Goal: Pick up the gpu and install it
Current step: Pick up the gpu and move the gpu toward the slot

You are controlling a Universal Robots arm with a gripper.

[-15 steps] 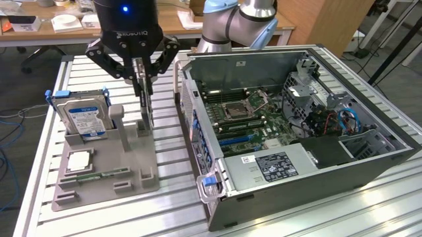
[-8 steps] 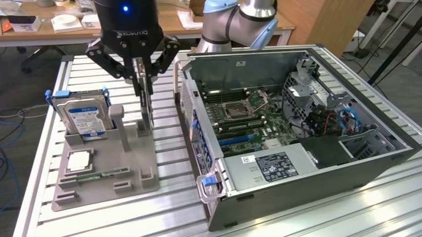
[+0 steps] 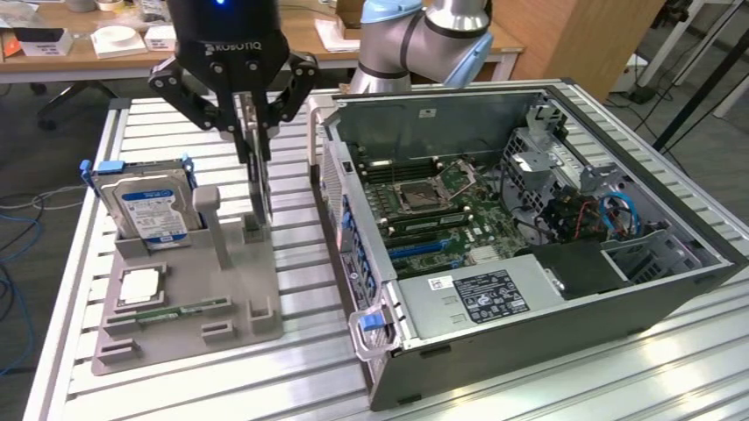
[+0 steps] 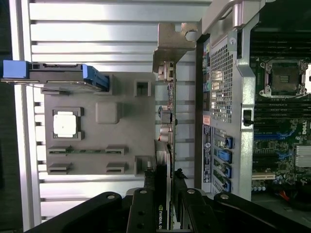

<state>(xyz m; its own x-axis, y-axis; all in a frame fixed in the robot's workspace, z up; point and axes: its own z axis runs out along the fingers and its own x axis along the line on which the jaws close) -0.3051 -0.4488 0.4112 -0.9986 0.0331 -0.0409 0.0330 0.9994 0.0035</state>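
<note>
1. Gripper (image 3: 251,132): fingers pressed together on the gpu (image 3: 258,189), pinching its upper edge.
2. Gpu: upright, edge-on, over the grey holder tray (image 3: 234,294), between the hard drive (image 3: 146,206) and the open computer case (image 3: 609,307). It cannot be told whether its lower edge is clear of the tray.
3. Handling (judged): light, stiff, fragile. Best held by the board edge near the cooler, clear of the connector and silver bracket (image 4: 172,41).
</note>
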